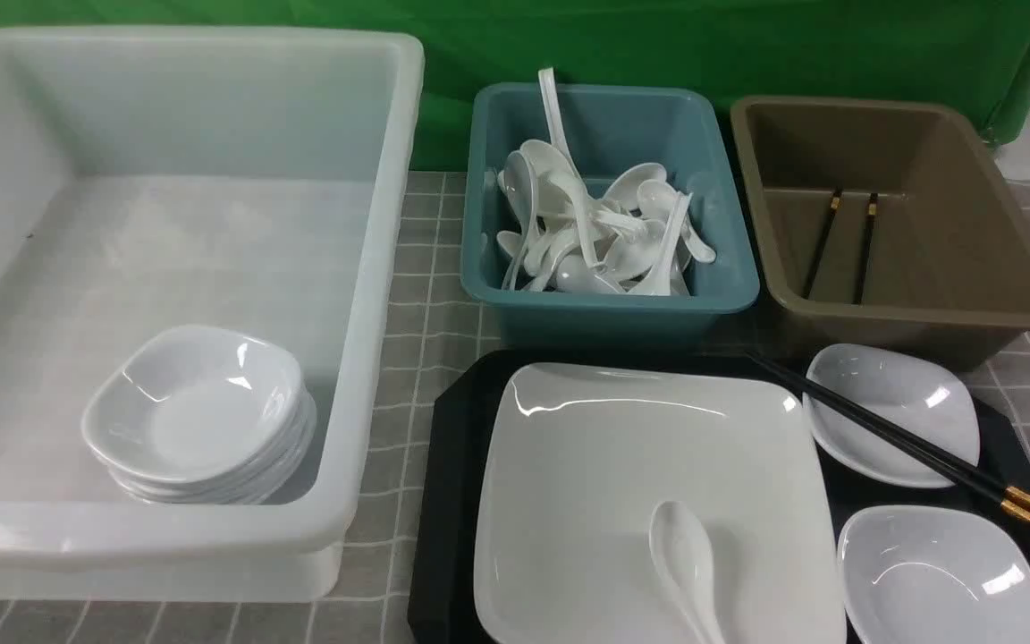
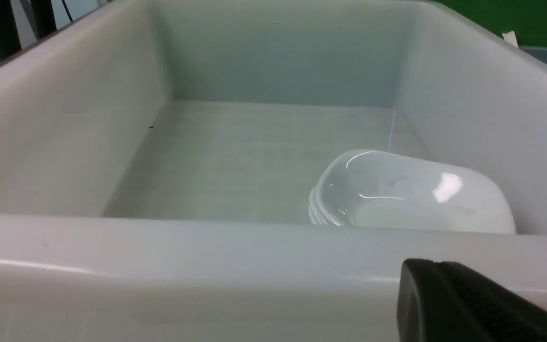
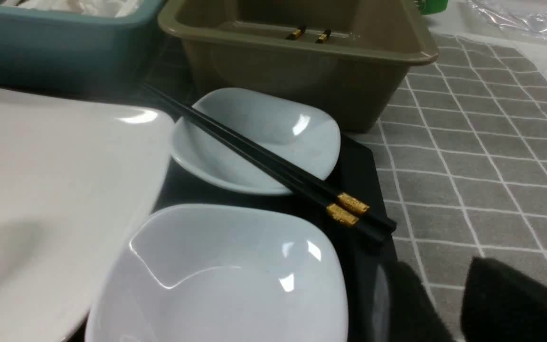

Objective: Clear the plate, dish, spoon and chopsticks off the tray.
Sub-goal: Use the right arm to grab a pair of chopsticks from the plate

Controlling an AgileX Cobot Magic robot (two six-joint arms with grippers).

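Nearest, the right gripper (image 3: pixel 439 273) is hanging just off the near right corner of the tray (image 1: pixel 452 465), its fingers standing apart with nothing between them. Well to the tray's left, the left gripper (image 2: pixel 449 294) is held up at the near wall of a white tub (image 1: pixel 372 313), jaws closed together and empty. On the tray's near part the spoon (image 1: pixel 685 563) is lying in the plate (image 1: pixel 622 456), which is covering the tray's left and middle. The near dish (image 1: pixel 944 581) is sitting at the tray's near right corner, the far dish (image 1: pixel 882 394) behind it. The chopsticks (image 1: pixel 908 440) are lying across the far dish, their gold-banded ends reaching the tray's right rim. Beyond the tray's far edge a teal bin (image 1: pixel 622 300) is holding a heap of spoons (image 1: pixel 586 233), and a brown bin (image 1: pixel 926 161) another pair of chopsticks (image 1: pixel 823 241).
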